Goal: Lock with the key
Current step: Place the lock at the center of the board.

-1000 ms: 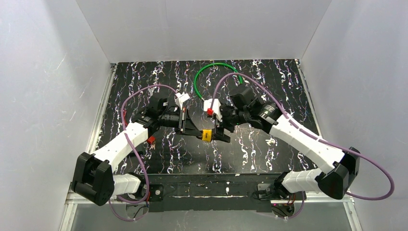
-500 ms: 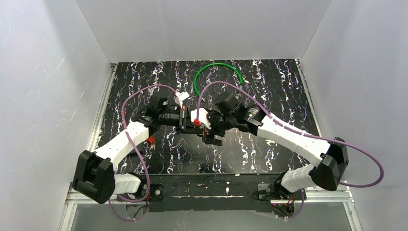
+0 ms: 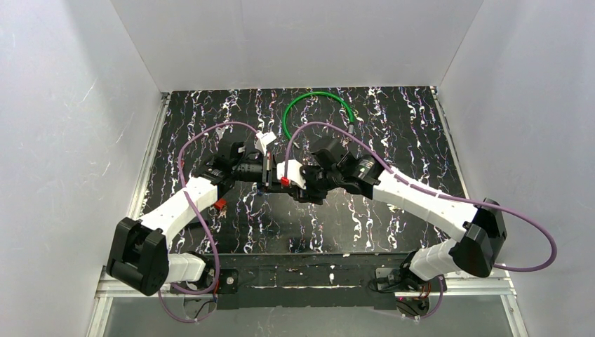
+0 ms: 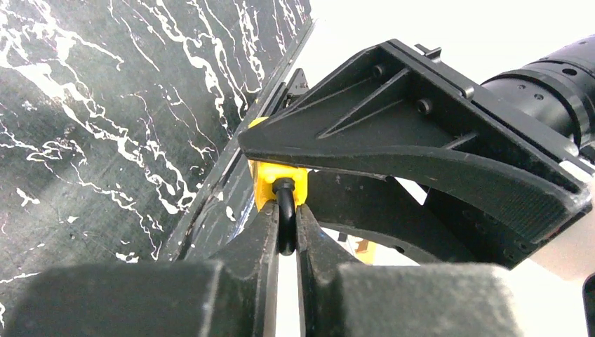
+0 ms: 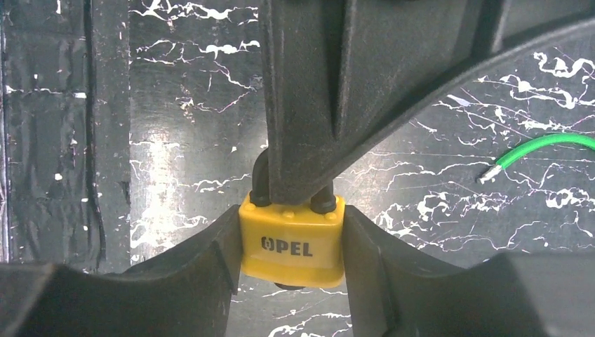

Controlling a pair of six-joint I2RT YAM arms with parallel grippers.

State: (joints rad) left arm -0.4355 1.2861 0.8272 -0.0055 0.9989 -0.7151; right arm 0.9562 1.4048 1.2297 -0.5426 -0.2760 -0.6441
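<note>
Jaws, left gripper (image 4: 283, 242): pinching the dark shackle (image 4: 285, 210) of the lock (image 4: 270, 186).
Jaws, right gripper (image 5: 291, 235): pressed against both sides of its yellow body.
Lock location: between grippers, over table (image 5: 175, 105).
Key: not visible.
Progress: lock held; keying apparently outstanding.

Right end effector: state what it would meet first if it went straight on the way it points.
The small yellow padlock sitting between the fingers of the right end effector; just beyond, the left end effector clamping its dark shackle. Depth there is hard to judge.
</note>
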